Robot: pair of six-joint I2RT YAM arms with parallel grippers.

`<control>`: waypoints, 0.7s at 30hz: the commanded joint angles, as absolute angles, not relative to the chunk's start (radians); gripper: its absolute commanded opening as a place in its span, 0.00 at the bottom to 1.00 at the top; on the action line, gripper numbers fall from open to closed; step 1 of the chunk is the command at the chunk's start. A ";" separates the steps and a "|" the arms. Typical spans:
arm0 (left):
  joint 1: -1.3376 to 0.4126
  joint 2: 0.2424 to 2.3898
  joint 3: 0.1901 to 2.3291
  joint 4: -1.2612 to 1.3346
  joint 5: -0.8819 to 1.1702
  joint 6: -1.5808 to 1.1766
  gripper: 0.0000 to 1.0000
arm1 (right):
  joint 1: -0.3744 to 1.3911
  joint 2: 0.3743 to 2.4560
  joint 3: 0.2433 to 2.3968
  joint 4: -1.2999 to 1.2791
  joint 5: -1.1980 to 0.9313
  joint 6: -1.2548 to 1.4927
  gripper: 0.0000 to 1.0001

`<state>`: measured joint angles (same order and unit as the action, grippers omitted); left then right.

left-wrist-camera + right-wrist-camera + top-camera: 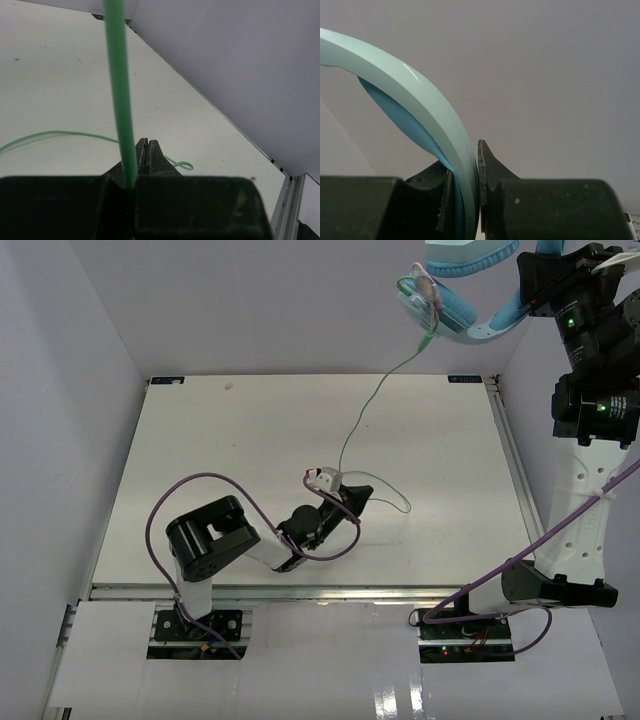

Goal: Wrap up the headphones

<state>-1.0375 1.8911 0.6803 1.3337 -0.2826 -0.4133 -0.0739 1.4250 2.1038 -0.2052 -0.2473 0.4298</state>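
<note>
The light blue headphones (470, 320) hang high at the back right, above the table. My right gripper (532, 295) is shut on their band (420, 95), which sits pinched between the two fingers (478, 165). From an ear cup the thin pale-green cable (375, 400) drops to the table's middle. There my left gripper (358, 496) moves above the table, with its fingertips pressed together (146, 145) on the cable (120, 90). One stretch rises close past the left finger. The cable's end lies in a small loop (186, 165) just right of the fingertips.
White walls (300, 310) close in the white table (220, 440) at the back and sides. A metal rail (512, 460) runs along the right edge. Thick purple robot cables (190, 485) arch over the left arm and trail from the right arm (560, 530).
</note>
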 commanded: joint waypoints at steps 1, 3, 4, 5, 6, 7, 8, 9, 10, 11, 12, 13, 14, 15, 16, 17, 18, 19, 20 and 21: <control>-1.022 1.726 0.570 1.821 -0.253 -0.338 0.00 | -0.092 1.375 2.130 -0.100 -0.184 0.425 0.08; -1.005 1.646 0.484 1.815 -0.228 -0.322 0.00 | -0.098 1.359 2.107 -0.099 -0.208 0.424 0.08; -0.994 1.596 0.430 1.811 -0.207 -0.309 0.00 | -0.104 1.348 2.090 -0.098 -0.229 0.425 0.08; -0.980 1.544 0.383 1.783 -0.186 -0.309 0.00 | -0.110 1.339 2.075 -0.099 -0.268 0.428 0.08; -0.963 1.489 0.339 1.740 -0.166 -0.317 0.00 | -0.116 1.331 2.060 -0.100 -0.318 0.432 0.08; -0.946 1.438 0.305 1.697 -0.127 -0.346 0.00 | -0.127 1.321 2.046 -0.098 -0.361 0.443 0.08; -0.918 1.369 0.274 1.622 -0.089 -0.372 0.00 | -0.136 1.317 2.034 -0.098 -0.423 0.452 0.08; -0.882 1.306 0.248 1.524 -0.055 -0.394 0.00 | -0.146 1.314 2.020 -0.098 -0.502 0.463 0.08; -0.836 1.250 0.234 1.392 -0.023 -0.411 0.00 | -0.154 1.314 2.004 -0.097 -0.602 0.472 0.08; -0.796 1.170 0.236 1.272 0.034 -0.427 0.00 | -0.157 1.316 1.988 -0.091 -0.688 0.472 0.08; -0.761 1.071 0.243 1.177 0.076 -0.440 0.00 | -0.159 1.314 1.966 -0.090 -0.743 0.471 0.08; -0.710 1.008 0.260 1.049 0.132 -0.444 0.00 | -0.160 1.302 1.932 -0.089 -0.782 0.461 0.08; -0.653 0.961 0.280 0.907 0.195 -0.446 0.00 | -0.161 1.288 1.893 -0.088 -0.819 0.447 0.08; -0.608 0.911 0.321 0.801 0.248 -0.441 0.00 | -0.165 1.272 1.859 -0.095 -0.839 0.410 0.08; -0.566 0.862 0.370 0.708 0.298 -0.434 0.00 | -0.170 1.256 1.826 -0.106 -0.852 0.364 0.08; -0.529 0.855 0.377 0.631 0.342 -0.426 0.00 | -0.172 1.239 1.821 -0.107 -0.854 0.358 0.08; -0.461 0.846 0.443 0.542 0.434 -0.415 0.00 | -0.173 1.216 1.793 -0.158 -0.846 0.287 0.08; -0.402 0.842 0.519 0.447 0.517 -0.403 0.00 | -0.173 1.198 1.769 -0.211 -0.837 0.220 0.08; -0.369 0.852 0.585 0.354 0.569 -0.394 0.00 | -0.173 1.193 1.760 -0.253 -0.834 0.179 0.08; -0.334 0.874 0.634 0.296 0.633 -0.391 0.00 | -0.173 1.184 1.747 -0.301 -0.840 0.127 0.08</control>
<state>-0.4588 0.8531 0.4377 0.7273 0.2983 -0.4140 -0.1635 1.2475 1.7765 -0.1969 -0.7858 0.3003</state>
